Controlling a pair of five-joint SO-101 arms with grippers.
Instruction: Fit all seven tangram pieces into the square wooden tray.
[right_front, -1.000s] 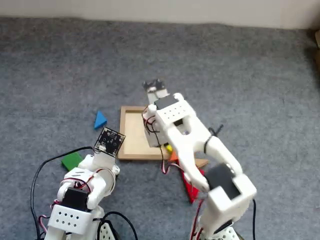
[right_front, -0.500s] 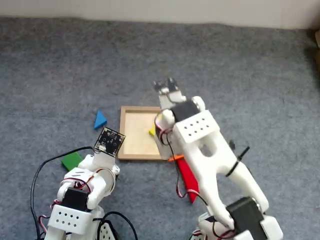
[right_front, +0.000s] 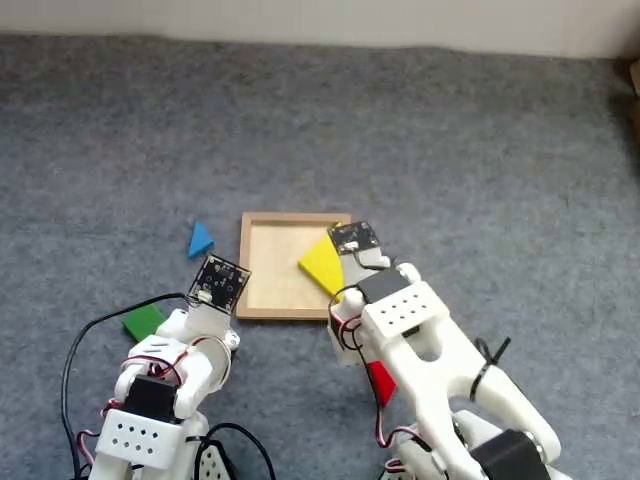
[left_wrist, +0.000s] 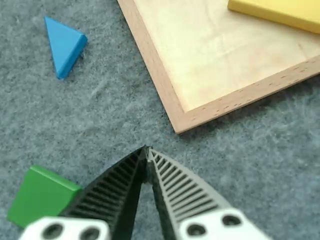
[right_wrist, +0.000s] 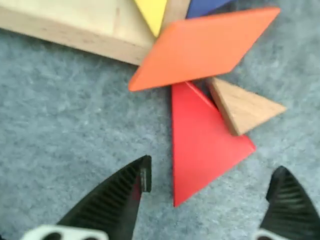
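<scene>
The right pincer (right_wrist: 212, 172) is hovering spread above the red triangle (right_wrist: 200, 145), while the left pincer (left_wrist: 146, 150) is hanging pressed together beside the tray (left_wrist: 155, 75).

Nothing here can be read: no writing, number, label or sign. The wooden tray (left_wrist: 152, 75) shows bare grain. The yellow piece (right_front: 322, 265), blue triangle (left_wrist: 64, 44), green piece (left_wrist: 40, 197), orange piece (right_wrist: 200, 47) and red triangle (right_wrist: 202, 140) have plain coloured faces. The left circuit board (right_front: 220, 281) and right circuit board (right_front: 355, 238) on the wrists carry tiny pale specks, too small to make out.
</scene>
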